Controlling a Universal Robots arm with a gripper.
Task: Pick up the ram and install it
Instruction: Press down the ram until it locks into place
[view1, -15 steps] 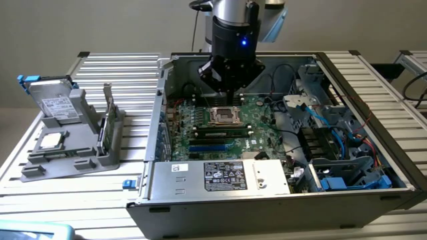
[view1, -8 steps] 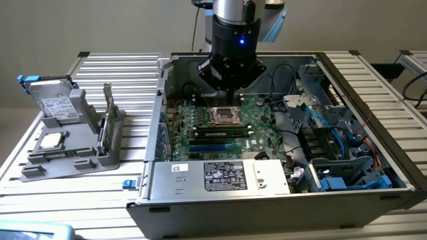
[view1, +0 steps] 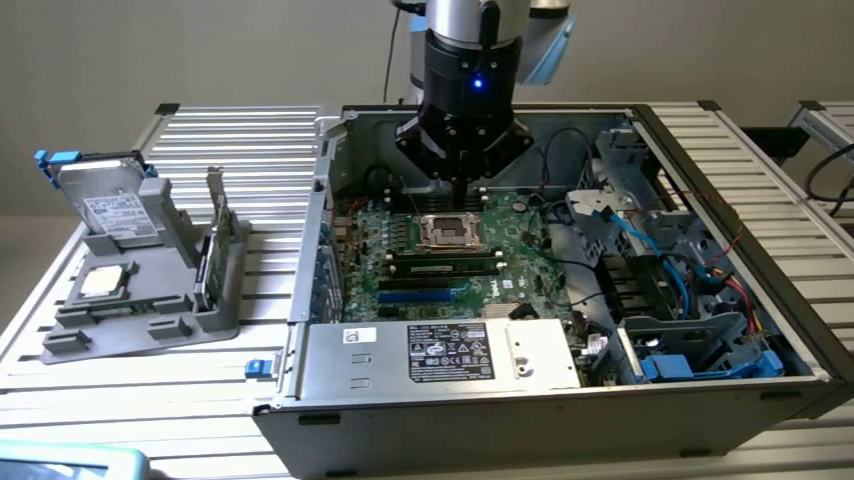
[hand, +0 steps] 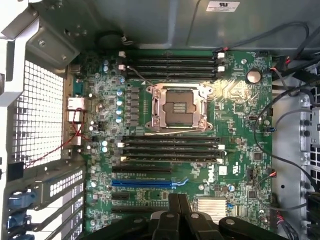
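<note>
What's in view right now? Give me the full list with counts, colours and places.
computer case: one, grey, open, on the slatted table.
motherboard: one, green, inside the case.
processor socket: one, silver frame, empty, mid-board.
ram: one, dark, seated in a slot below the socket in the exterior view.
power supply: one, silver, front of the case.
holder tray: one, grey, at the exterior view's left.
drive: one, grey with blue tabs, upright in the tray.
processor chip: one, silver, on the tray.
end effector: one, black, shut, above the motherboard.
</note>
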